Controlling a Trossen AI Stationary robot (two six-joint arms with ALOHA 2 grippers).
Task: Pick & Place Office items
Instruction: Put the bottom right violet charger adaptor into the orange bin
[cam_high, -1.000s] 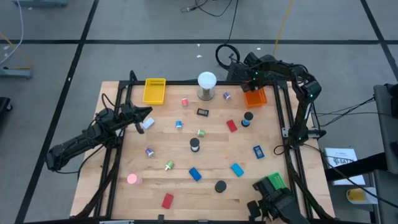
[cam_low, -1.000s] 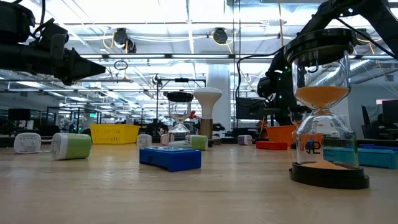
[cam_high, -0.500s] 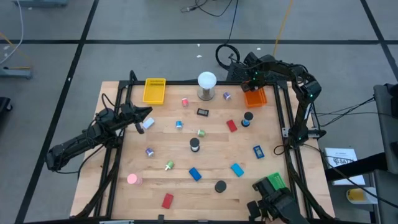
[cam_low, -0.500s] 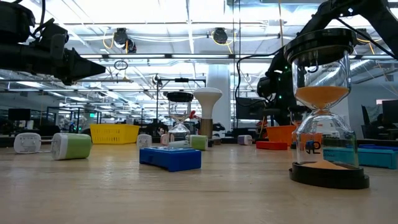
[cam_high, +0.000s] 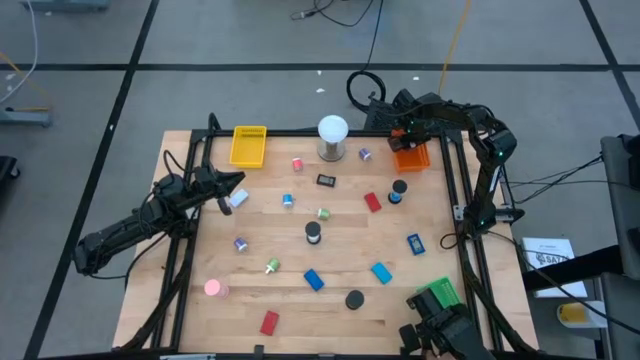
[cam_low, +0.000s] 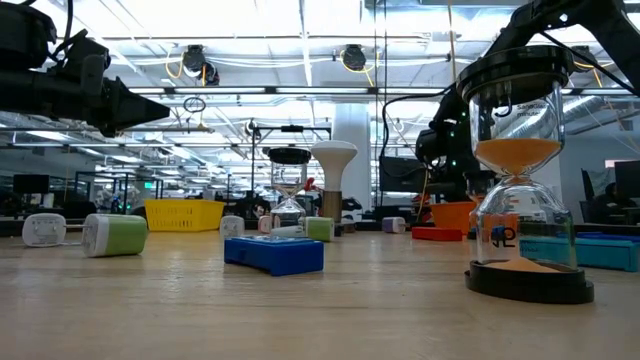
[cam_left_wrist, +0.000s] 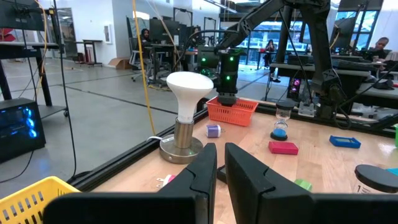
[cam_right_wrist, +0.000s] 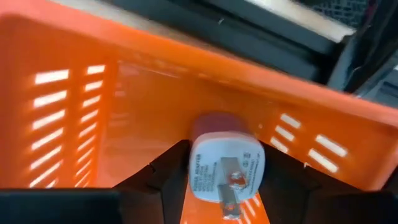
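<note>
Over orange tray (cam_high: 411, 157): right tool (cam_right_wrist: 227, 180) holding one white plug (cam_right_wrist: 226, 164); left tool (cam_left_wrist: 221, 163) narrow.

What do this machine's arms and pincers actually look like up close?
Both arms are dark, jointed limbs, matte black. The left gripper ends in two flat, blocky black fingers side by side. The right arm is slim, carries small green lights near its wrist, and has black cables trailing off the table behind it. The right gripper has angular black fingers.
</note>
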